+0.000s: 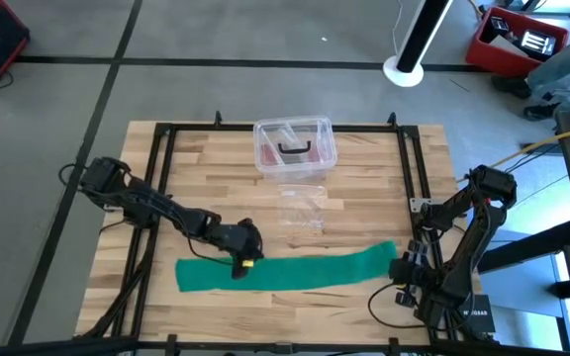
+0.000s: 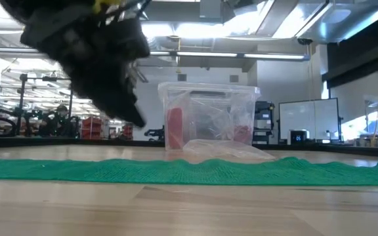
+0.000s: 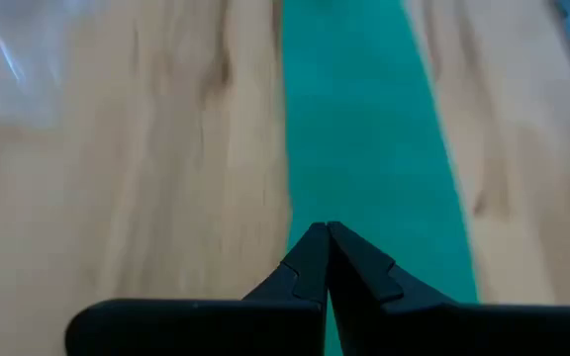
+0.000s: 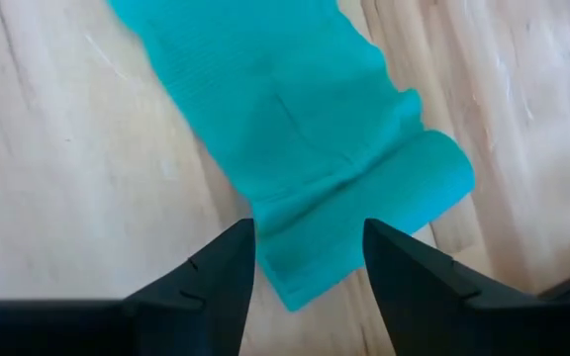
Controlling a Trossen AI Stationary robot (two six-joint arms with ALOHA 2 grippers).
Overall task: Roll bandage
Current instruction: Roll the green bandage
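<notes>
1. The bandage (image 1: 290, 270) is laid out flat as a long green strip on the near part of the table (image 1: 196, 168). Its long axis runs left to right, and its right end rises slightly toward the far side.
2. At that right end a small fold or first turn is seen in the right wrist view; whether it is a true roll cannot be told.
3. The left hand (image 1: 248, 259) is held low over the strip, left of its middle. Its fingers are pressed together and nothing is pinched between them. In the left wrist view the strip runs straight ahead of the fingertips, so the hand is aligned with the long axis.
4. The right hand (image 4: 308, 259) is placed at the right end of the strip. Its fingers are spread, with the folded end lying just ahead of the gap between them. Nothing is gripped.
5. The relation that matters is judged to be this: the end to be rolled lies directly before the right hand, while the left hand is well apart from it, over the strip's body. The right hand is therefore the nearer one for starting the roll, which would travel leftward along the strip.
6. A clear box (image 1: 295, 146) stands at the far middle of the table, with a clear bag (image 1: 303, 206) just nearer; both are kept apart from the strip.
</notes>
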